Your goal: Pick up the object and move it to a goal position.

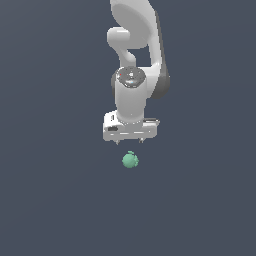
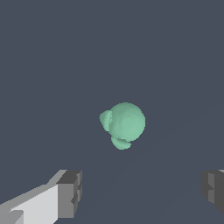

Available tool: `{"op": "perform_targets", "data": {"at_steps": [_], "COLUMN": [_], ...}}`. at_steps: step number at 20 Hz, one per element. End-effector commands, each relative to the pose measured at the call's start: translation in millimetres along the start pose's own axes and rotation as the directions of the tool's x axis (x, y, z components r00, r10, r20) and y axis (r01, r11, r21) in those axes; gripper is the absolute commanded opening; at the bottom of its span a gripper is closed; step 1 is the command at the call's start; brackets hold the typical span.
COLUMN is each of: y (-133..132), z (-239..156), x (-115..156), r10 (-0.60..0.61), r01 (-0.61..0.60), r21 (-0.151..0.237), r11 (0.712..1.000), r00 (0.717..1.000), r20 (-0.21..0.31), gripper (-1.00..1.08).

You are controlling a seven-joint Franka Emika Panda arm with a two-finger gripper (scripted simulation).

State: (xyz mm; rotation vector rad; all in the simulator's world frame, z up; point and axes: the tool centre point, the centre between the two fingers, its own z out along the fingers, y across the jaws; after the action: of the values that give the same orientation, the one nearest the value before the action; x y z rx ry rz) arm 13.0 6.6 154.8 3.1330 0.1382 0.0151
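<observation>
Two dark grey finger pads (image 2: 70, 192) sit closest to the wrist camera, one on each side of that picture. They belong to the white, blocky robot gripper (image 2: 140, 194). The jaws are wide apart, with a big gap of bare floor between them. Nothing is held in them.

Past the pads, in the middle of the wrist view, lies the small mint-green lumpy ball (image 2: 126, 122). It is round, with two little bumps sticking out of one side. It rests on the flat, dark blue-grey floor (image 2: 52, 65). The ball is not between the pads. It is apart from both of them and touches neither.

In the exterior view, the white gripper (image 1: 129, 141) hangs from the fat white robot arm (image 1: 132, 75) and points straight down. Only two tiny finger tips poke out under the gripper's wide body. The green ball (image 1: 130, 160) sits just under the tips in that picture, with a small gap of dark floor showing between them. A little nub shows on top of the ball. The dark floor (image 1: 45, 200) fills the rest of the view all around.
</observation>
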Motion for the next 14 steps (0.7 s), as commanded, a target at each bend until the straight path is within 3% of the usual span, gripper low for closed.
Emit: {"op": "perform_targets", "data": {"at_steps": [1, 7, 14], "y": [0.3, 0.8, 1.2], "z": [6.0, 25.2, 47.2], "x": [3.0, 12.5, 22.4], "r10": [-0.051, -0.21, -0.381], "r01": [0.051, 0.21, 0.381], "r21": [-0.001, -0.001, 0.004], "r11": [0.999, 0.978, 0.925], "r00": [0.999, 0.978, 0.925], "r20": [0.002, 0.006, 0.007], "gripper": [1.0, 1.0, 1.0]}}
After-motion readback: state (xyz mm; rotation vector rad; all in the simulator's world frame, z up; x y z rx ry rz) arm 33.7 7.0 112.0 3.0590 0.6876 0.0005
